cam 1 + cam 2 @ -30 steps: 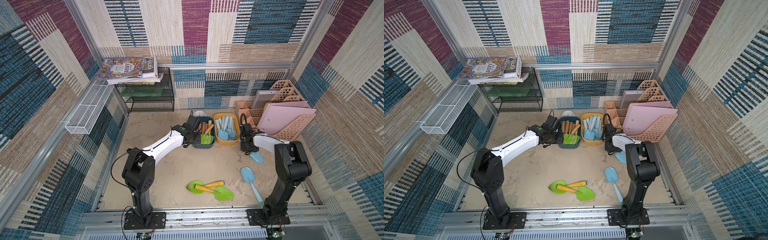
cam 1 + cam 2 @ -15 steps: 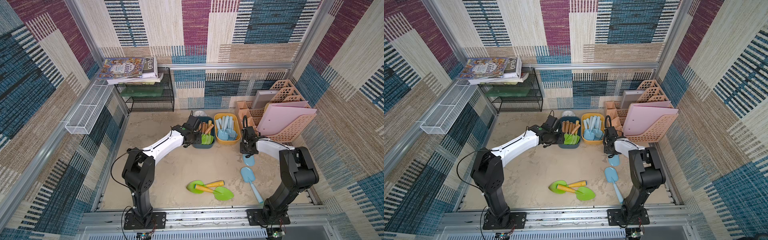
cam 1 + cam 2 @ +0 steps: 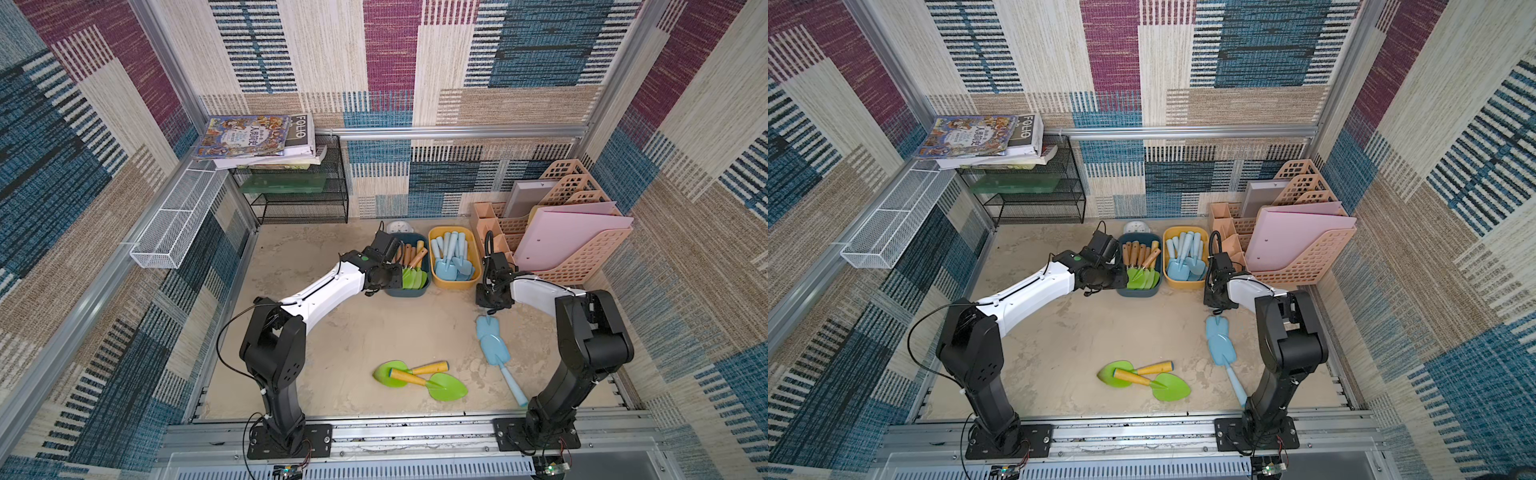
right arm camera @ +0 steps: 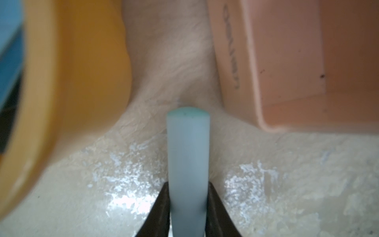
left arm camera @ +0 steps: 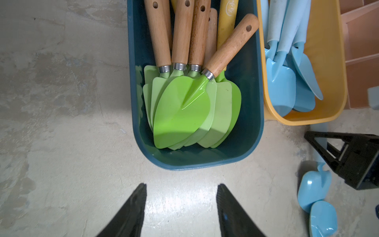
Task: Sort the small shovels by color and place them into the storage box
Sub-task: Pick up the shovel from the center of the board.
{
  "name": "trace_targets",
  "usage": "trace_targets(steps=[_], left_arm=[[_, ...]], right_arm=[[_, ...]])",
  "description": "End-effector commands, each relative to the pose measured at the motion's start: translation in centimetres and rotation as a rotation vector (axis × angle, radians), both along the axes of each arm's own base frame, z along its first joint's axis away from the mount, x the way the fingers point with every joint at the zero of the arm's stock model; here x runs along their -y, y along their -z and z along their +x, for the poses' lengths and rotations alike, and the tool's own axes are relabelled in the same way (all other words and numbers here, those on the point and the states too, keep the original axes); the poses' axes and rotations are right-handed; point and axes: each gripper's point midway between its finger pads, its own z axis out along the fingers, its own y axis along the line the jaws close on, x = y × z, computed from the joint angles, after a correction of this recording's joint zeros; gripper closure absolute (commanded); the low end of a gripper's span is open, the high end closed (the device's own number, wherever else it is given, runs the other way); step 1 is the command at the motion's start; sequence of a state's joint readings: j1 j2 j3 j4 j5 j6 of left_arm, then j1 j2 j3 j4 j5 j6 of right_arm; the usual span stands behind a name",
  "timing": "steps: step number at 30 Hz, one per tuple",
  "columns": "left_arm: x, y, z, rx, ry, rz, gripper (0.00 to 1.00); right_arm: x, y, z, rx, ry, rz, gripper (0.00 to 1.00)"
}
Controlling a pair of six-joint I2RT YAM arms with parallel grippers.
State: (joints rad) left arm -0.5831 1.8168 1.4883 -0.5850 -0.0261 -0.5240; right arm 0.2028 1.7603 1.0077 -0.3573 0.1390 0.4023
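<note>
Now the right pincer [image 4: 188, 185] pinches a blue shovel [image 4: 188, 143] by the handle, the left pincer [image 5: 181, 188] spread and empty; next, likely a lift into the yellow box [image 3: 455, 286].

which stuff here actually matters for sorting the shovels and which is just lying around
Part of the job: dark blue bin of green shovels, yellow bin of blue shovels, two loose green shovels, loose blue shovel, blue shovel in the right gripper.

Just lying about: books, black wire rack, white wire basket, peach file organiser, pink folders.
</note>
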Motion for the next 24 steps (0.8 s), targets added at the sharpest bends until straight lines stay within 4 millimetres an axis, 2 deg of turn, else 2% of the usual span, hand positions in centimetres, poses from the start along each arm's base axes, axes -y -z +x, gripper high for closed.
trace_targets(steps=[1,6,9,19,24], left_arm=[[0.1,-0.6,0.0,0.008,-0.004,-0.015,0.44],[0.1,-1.0,0.1,0.015,-0.005,-0.022,0.44],[0.4,-1.3,0.1,0.019,0.005,-0.038,0.43],[1.8,-4.6,0.2,0.122,0.097,-0.116,0.42],[4.4,-6.1,0.2,0.16,0.203,-0.239,0.4]], right_arm=[[-0.6,1.7,-2.9,-0.127,-0.023,0.036,0.82],[0.0,0.7,-3.4,-0.102,-0.012,0.017,0.87],[0.0,-0.9,-3.1,-0.057,-0.011,0.037,0.87],[-1.9,-10.2,-1.3,0.249,-0.088,0.361,0.87],[-3.6,-13.1,-0.8,0.334,-0.151,0.548,0.87]])
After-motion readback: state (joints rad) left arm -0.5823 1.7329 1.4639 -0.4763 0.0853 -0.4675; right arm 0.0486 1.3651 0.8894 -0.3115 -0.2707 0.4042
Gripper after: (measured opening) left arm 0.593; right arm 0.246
